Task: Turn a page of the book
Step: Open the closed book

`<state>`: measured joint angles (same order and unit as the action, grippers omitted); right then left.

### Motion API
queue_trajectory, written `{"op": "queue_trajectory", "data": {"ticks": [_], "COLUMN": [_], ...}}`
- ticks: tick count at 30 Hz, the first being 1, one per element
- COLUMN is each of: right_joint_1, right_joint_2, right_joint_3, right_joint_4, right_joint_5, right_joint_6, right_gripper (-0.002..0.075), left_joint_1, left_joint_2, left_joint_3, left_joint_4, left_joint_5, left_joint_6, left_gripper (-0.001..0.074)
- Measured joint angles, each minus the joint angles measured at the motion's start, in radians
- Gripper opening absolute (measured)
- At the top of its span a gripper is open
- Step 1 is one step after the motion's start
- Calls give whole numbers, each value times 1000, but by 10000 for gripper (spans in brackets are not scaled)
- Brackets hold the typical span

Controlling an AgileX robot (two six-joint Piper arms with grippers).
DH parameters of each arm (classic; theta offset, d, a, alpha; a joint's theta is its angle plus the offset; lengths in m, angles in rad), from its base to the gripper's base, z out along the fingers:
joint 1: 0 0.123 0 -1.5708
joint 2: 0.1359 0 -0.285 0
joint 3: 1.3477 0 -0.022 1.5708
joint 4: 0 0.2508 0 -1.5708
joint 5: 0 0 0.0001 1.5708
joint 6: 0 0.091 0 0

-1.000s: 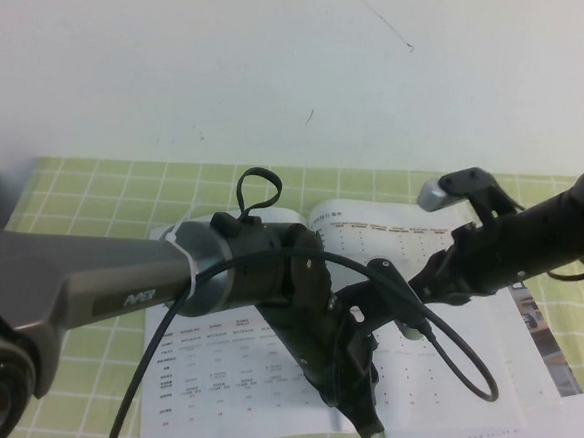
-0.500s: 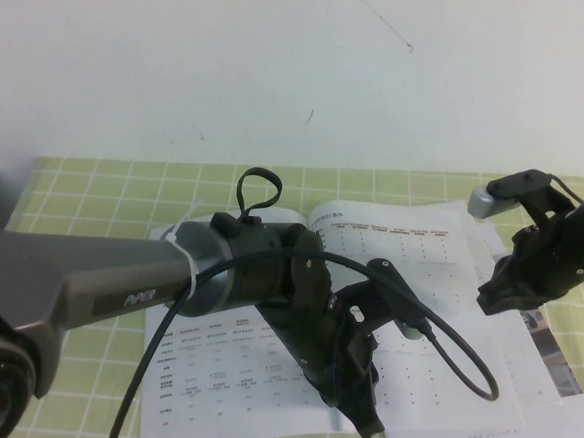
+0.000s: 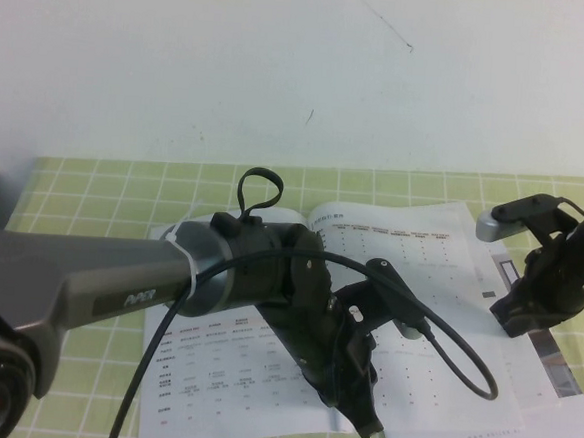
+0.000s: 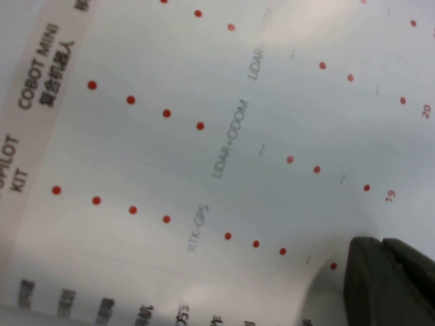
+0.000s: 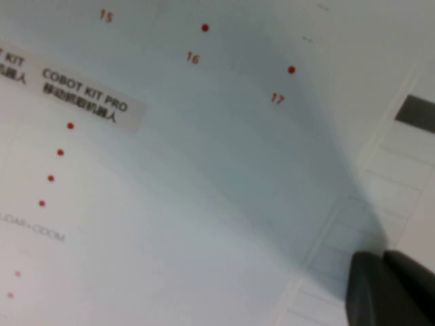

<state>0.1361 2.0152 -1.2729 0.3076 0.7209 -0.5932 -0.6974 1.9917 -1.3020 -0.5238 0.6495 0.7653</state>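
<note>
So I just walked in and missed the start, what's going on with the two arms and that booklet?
The robot is working on turning a page of the book, which lies open on the green checked mat. The left gripper is low over the middle of the book, near its spine. The right gripper, shut, is at the outer edge of the right-hand page. Whether it pinches the sheet cannot be seen. The page still looks nearly flat, not yet turned.

You see a green-and-white checked tablecloth (image 3: pixel 94 180) covering the table. Behind it stands a plain white wall (image 3: pixel 282 68) bearing a few dark marks.
</note>
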Motion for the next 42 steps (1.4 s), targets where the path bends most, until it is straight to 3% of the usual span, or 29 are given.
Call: {"op": "queue_trajectory", "data": {"ticks": [16, 27, 36, 42], "right_joint_1": [-4, -5, -12, -12], "right_joint_2": [12, 27, 35, 36], "right_joint_3": [-2, -13, -17, -19], "right_joint_4": [45, 58, 81, 87], "right_joint_5": [7, 24, 30, 32], "right_joint_6": [-43, -44, -49, -51], "right_gripper": [-2, -2, -2, -2], "left_joint_1": [0, -7, -89, -155], "left_joint_2": [0, -88, -151, -141], "left_joint_3": [0, -2, -32, -32], "left_joint_4": [2, -94, -96, 35], "left_joint_5": [2, 6, 53, 95], "left_joint_6": [-5, 92, 158, 129], "left_gripper": [-4, -4, -4, -4]}}
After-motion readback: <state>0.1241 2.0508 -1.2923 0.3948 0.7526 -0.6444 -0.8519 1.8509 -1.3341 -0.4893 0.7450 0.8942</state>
